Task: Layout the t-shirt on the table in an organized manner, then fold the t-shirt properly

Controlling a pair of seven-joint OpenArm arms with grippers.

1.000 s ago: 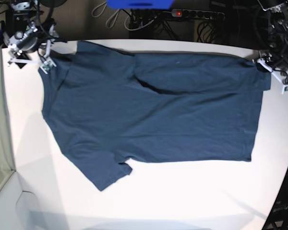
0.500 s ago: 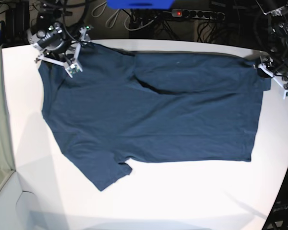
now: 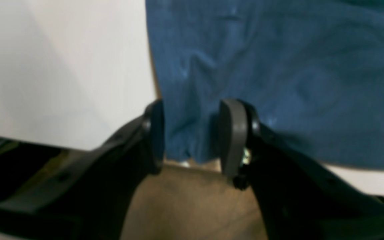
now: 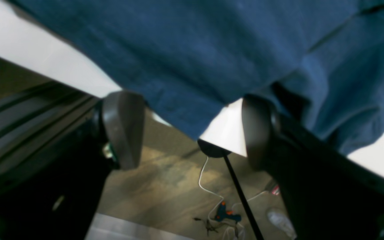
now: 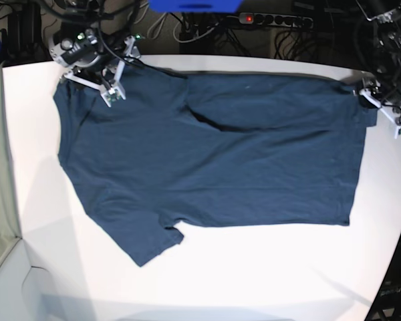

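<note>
While the left pincer [image 5: 382, 107] stays open astride the t-shirt [image 5: 214, 154] hem, the open, empty right pincer [image 5: 113, 79] has shifted inward.

The dark navy-blue t-shirt [image 5: 214, 154] is lying spread almost flat on the white tabletop [image 5: 254, 274], its length running across the base view with the hem toward that view's right and the shoulders toward its left. One short sleeve [image 5: 150, 244] is sticking out toward the near side, and a shallow crease is showing across the upper middle of the cloth. The far hem corner is lying at the tabletop's curved edge.
</note>
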